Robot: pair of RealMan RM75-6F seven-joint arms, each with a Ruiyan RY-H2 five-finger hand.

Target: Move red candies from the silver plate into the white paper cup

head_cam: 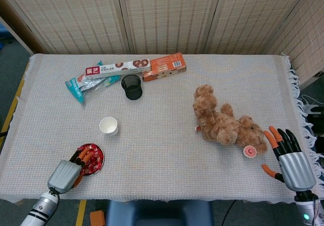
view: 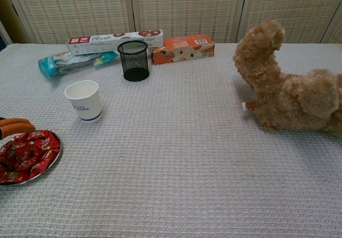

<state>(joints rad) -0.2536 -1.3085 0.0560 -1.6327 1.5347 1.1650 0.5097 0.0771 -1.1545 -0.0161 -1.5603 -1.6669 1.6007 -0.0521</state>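
A: Where are the red wrapped candies (head_cam: 90, 158)?

B: Heaped on the round silver plate (view: 52, 158), right under the left robot hand (head_cam: 68, 171), whose spread fingers hold nothing.

A: And the white paper cup (head_cam: 109, 126)?

B: Just beyond its fingertips (view: 16, 125), upright on the desk.

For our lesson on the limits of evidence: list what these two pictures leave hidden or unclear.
- Left hand: head view, its back hides the near part of the silver plate and any contact with the red candies; chest view's left edge cuts off all but its fingertips.
- White paper cup: chest view, the wall hides its inside.
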